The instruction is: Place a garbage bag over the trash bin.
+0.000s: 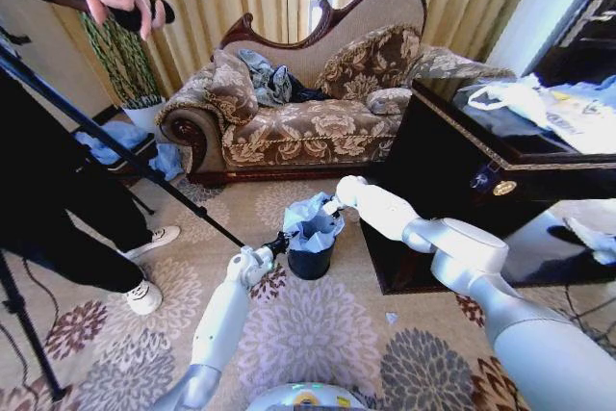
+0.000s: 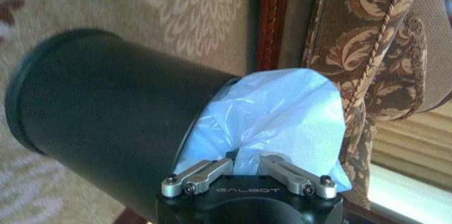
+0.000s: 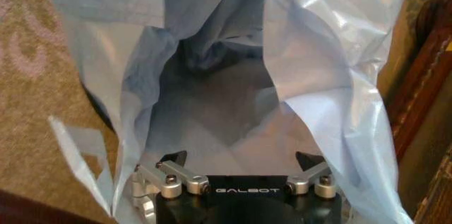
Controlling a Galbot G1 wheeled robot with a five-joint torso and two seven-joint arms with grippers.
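I held the garbage bag (image 1: 313,221) bunched over the trash bin (image 1: 309,261) so its mouth could be spread around the rim. My left tool (image 2: 246,161), at the bin's near-left rim, was clamped on a fold of bag; my right tool (image 3: 233,163), at its far-right rim, stood spread inside the bag's mouth. The sofa (image 1: 289,122) lay beyond the bin.

The trash bin (image 1: 310,259), small, black, glossy and cylindrical, stands upright on the patterned carpet just below the head view's centre. The garbage bag (image 1: 312,221), thin, crinkly, pale blue, bunches over its rim, puffing up toward 12 o'clock, mouth open with folds sagging inside.
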